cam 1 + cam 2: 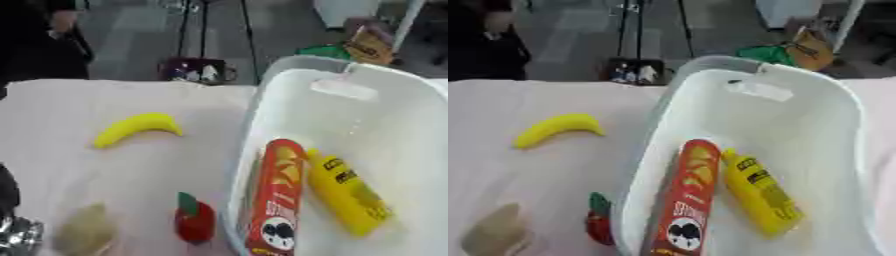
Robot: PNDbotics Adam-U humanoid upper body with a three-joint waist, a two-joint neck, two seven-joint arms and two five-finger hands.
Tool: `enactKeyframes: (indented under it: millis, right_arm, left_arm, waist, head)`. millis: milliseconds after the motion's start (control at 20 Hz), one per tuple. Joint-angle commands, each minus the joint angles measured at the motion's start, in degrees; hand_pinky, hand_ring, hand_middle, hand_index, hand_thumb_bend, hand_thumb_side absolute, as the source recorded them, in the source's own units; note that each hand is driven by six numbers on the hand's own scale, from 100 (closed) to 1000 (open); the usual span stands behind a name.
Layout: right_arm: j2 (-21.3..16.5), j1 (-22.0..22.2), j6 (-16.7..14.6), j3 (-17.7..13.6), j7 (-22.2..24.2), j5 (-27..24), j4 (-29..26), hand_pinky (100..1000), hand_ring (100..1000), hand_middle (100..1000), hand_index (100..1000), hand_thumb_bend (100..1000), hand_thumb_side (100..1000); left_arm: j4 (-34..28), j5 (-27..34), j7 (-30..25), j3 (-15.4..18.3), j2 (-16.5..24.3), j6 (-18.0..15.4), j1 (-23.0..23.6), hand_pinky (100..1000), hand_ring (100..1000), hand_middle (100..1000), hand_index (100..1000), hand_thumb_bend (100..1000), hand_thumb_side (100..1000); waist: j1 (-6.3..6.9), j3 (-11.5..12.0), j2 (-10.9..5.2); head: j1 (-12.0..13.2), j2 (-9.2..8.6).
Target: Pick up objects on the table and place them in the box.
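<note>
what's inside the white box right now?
Inside the white box: a red chip can and a yellow bottle, lying side by side. The floor under them is covered, and the box's near end is out of view.

No wording reads clearly: the red can (682, 200) in the white box (833, 100) carries blurred white lettering and a face emblem; the yellow bottle (760, 192) bears illegible dark print.
</note>
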Motion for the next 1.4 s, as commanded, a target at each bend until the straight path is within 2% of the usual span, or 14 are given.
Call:
enactKeyframes:
  millis: [50, 250, 450, 800, 1100, 1300, 1400]
  right_arm:
    - [-1.21, -0.48, -0.31, 0.06, -0.23, 0.31, -0.97, 740, 535, 524, 666, 100, 735]
    - [-1.19, -0.55, -0.12, 0.03, -0.23, 0.08, -0.97, 741, 535, 524, 666, 100, 737]
    - [-1.27, -0.58, -0.16, -0.01, -0.23, -0.04, -0.97, 741, 535, 524, 666, 100, 736]
    - [-1.30, -0.66, -0.19, 0.12, -0.23, -0.17, -0.97, 741, 535, 524, 666, 100, 737]
    - [-1.33, -0.61, -0.23, 0.19, -0.23, -0.23, -0.97, 742, 536, 524, 666, 100, 750]
    - [-1.41, -0.52, -0.20, 0.21, -0.23, -0.36, -0.97, 741, 536, 525, 666, 100, 735]
    - [-1.53, -0.33, -0.19, 0.20, -0.23, -0.43, -0.97, 741, 537, 525, 666, 100, 733]
  left_arm:
    - [-0.98, 0.21, -0.09, 0.00, 0.50, 0.16, -0.61, 696, 794, 764, 896, 550, 1000]
    - [-0.98, 0.15, -0.13, 0.06, 0.20, 0.37, -0.57, 697, 794, 765, 898, 549, 1000]
    - [-0.98, 0.06, -0.11, 0.07, 0.08, 0.38, -0.52, 697, 795, 765, 898, 548, 1000]
    - [-0.98, 0.09, -0.22, -0.02, 0.37, 0.71, -0.60, 697, 795, 766, 899, 549, 1000]
    - [-0.98, -0.13, -0.71, -0.11, 2.40, 2.39, -1.60, 704, 800, 768, 899, 556, 1000]
    - [-0.98, -1.08, -1.27, -0.23, 5.53, 6.33, -3.58, 711, 807, 773, 902, 547, 1000]
    - [-0.98, -3.11, -1.81, -0.39, 9.33, 10.84, -5.52, 715, 810, 774, 902, 546, 1000]
  waist:
    - [-0.01, 0.03, -1.01]
    - [-0.01, 0.06, -1.56]
    - [-0.04, 0.11, -1.78]
    - [-0.04, 0.17, -1.75]
    - [-0.02, -0.10, -1.80]
    - [-0.09, -0.29, -2.06]
    - [-0.22, -0.31, -2.30]
  head:
    - [0.34, 0.54]
    - [1.06, 3.58]
    - [1.35, 5.30]
    - [1.51, 5.90]
    - [1.54, 5.76]
    - [1.78, 5.44]
    - [1.82, 5.10]
